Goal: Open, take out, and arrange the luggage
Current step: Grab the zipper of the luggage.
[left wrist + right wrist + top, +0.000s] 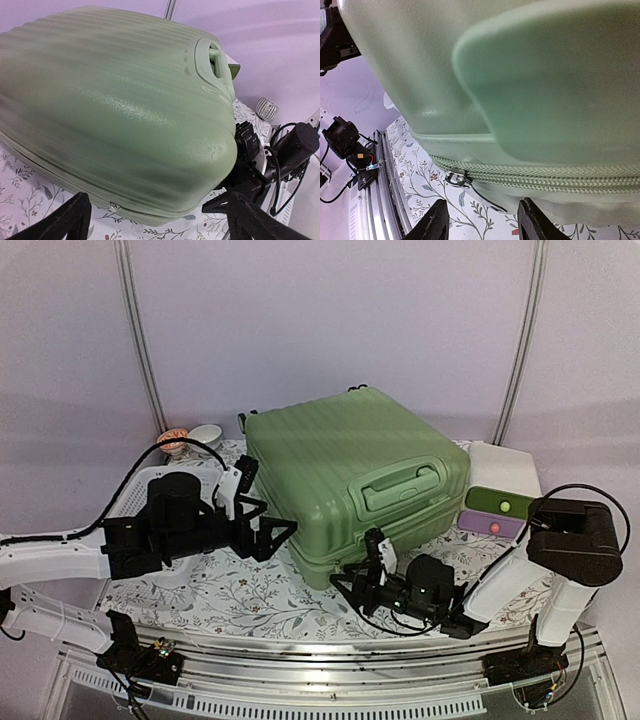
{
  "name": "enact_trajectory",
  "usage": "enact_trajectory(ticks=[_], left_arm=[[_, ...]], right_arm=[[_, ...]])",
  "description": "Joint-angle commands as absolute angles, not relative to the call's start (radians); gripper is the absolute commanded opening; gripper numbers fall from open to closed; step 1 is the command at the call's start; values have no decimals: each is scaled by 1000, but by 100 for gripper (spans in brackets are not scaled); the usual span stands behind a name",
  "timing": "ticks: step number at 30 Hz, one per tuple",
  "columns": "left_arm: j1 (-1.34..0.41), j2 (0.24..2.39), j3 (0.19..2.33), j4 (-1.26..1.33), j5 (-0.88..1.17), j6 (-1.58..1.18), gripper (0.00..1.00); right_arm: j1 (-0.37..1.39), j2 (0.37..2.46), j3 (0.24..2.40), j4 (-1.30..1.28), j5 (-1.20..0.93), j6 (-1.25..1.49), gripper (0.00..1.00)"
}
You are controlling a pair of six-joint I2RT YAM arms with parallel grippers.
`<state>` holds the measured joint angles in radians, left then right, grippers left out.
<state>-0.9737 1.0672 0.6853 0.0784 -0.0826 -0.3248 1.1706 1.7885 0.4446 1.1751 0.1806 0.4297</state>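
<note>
luggage [355, 475]: zipped shut, lying flat mid-table on floral cloth [230, 595] | left gripper [280, 538]: fingers spread apart, holding nothing, near the case's 8 o'clock side | right gripper [358, 582]: fingers apart, empty, at the case's 6 o'clock corner, just beside zip pull [456, 178]

luggage [530, 75] cut off top & rt in rt wrist view, shell sharp in left wrist view, basket [122, 505] part hidden behind left arm [170, 518], left gripper [155, 210] & right gripper [482, 216] fingers cropped at btm
</note>
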Motion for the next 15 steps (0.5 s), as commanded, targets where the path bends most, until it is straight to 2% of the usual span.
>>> enact_trajectory(ticks=[1, 15], left_arm=[[-959, 1068, 676, 107, -77, -310, 96], [-959, 1055, 665, 100, -87, -306, 96]], right_arm=[[1163, 1818, 481, 1213, 172, 431, 48], [1159, 1844, 514, 1218, 174, 425, 34]])
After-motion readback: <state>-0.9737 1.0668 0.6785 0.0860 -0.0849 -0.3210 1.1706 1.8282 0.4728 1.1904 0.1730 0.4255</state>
